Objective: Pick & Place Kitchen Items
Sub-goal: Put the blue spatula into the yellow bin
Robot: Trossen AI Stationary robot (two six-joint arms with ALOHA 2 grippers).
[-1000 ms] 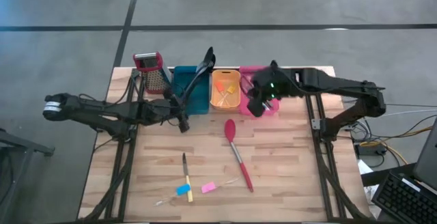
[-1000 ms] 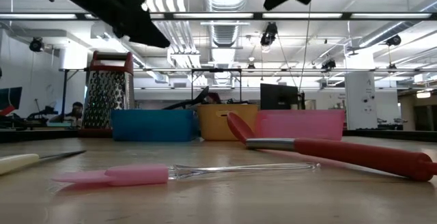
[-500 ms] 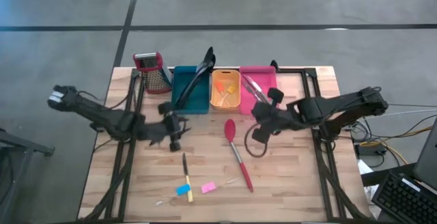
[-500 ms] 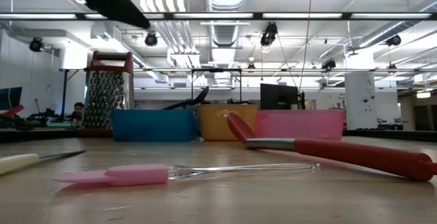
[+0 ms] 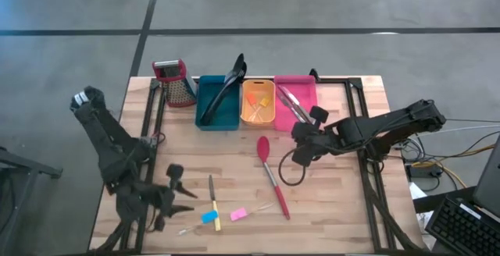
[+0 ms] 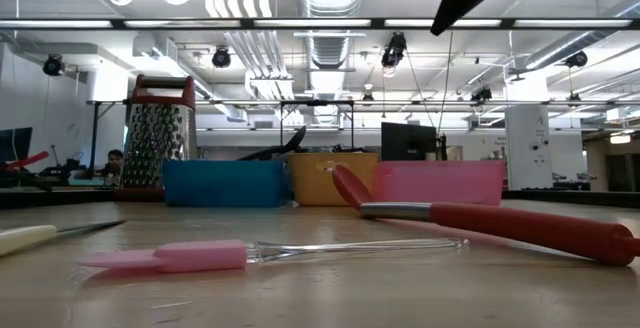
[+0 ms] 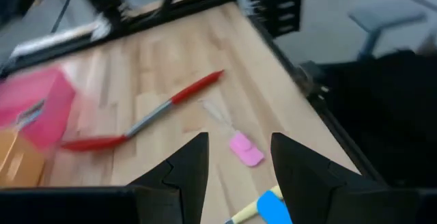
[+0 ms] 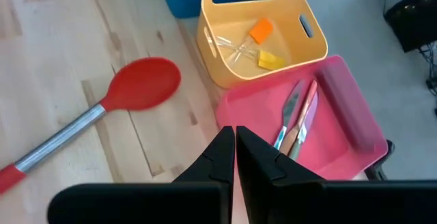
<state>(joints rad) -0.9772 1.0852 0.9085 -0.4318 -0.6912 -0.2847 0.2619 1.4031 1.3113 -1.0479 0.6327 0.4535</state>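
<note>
A red spoon (image 5: 271,174) lies on the table's middle, its head (image 8: 140,84) toward the bins. Near the front edge lie a pale-handled knife (image 5: 212,201), a blue piece (image 5: 208,217) and a pink piece (image 5: 238,214). My left gripper (image 5: 173,190) hovers open at the near left, its fingers (image 7: 191,173) standing apart with nothing between them, short of the pink piece (image 7: 246,149). My right gripper (image 5: 301,151) is shut and empty, just right of the spoon's head, near side of the pink bin (image 5: 306,92). In the right wrist view its fingers (image 8: 235,152) meet.
Along the far edge stand a box grater (image 5: 176,80), a teal bin (image 5: 209,118) with a black slotted spatula (image 5: 226,84), an orange bin (image 5: 258,119) with small orange and yellow pieces (image 8: 263,43), and the pink bin with metal tools (image 8: 293,118). Bare wood shows between the two grippers.
My left gripper has swung from beside the teal bin toward the table's near left corner, staying open. My right gripper has come away from above the pink bin toward the near edge and downward, to beside the red spoon's head. The metal tools now show in the pink bin.
</note>
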